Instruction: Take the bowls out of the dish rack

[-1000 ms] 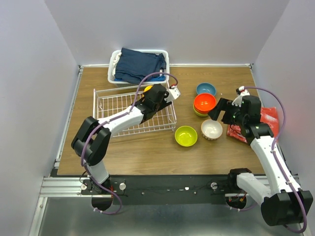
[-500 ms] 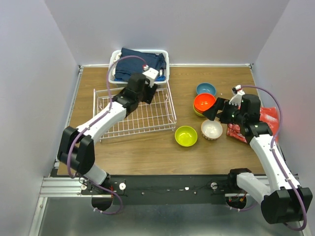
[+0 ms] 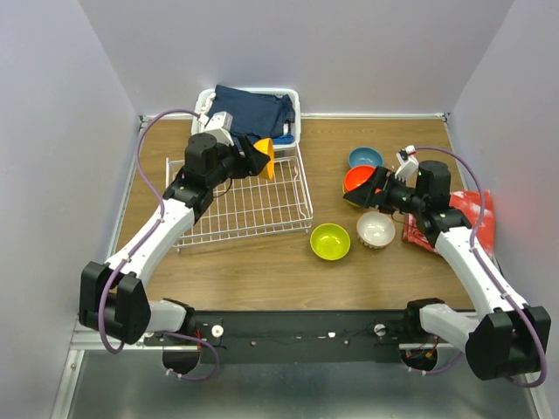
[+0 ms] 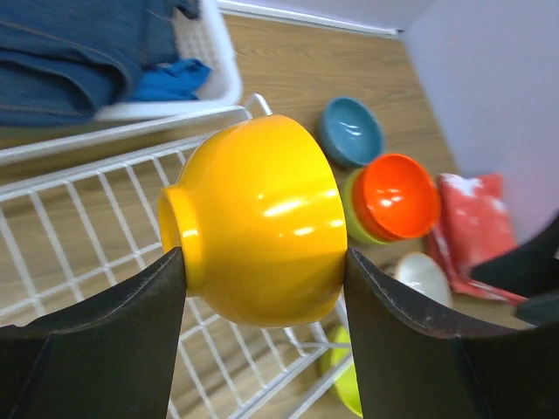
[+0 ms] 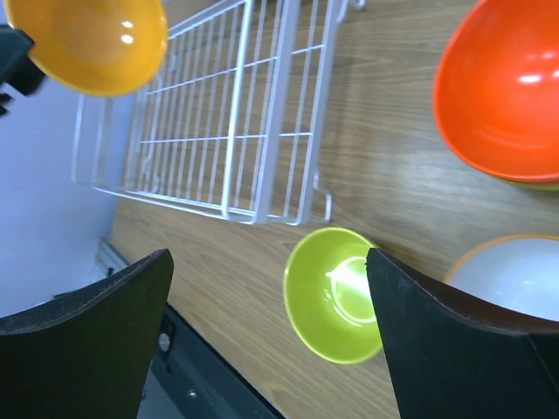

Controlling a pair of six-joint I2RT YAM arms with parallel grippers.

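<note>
Now left jaws clamp one yellow bowl [image 4: 262, 218] (five others [image 3: 330, 241] tabled); right jaws apart.

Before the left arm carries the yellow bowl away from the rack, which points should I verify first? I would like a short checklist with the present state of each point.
1. Grip on the orange-yellow bowl: ok. The left gripper has one finger on each side of it.
2. Bowl above the wires of the dish rack: ok. It appears lifted and is turned on its side.
3. Right gripper free: ok. Its fingers are wide apart with nothing between them.
4. Way to the stacked bowls free: not ok. The right gripper hovers by the red-orange bowl.
5. No other bowl in the rack: cannot tell. The left arm covers part of it.
</note>
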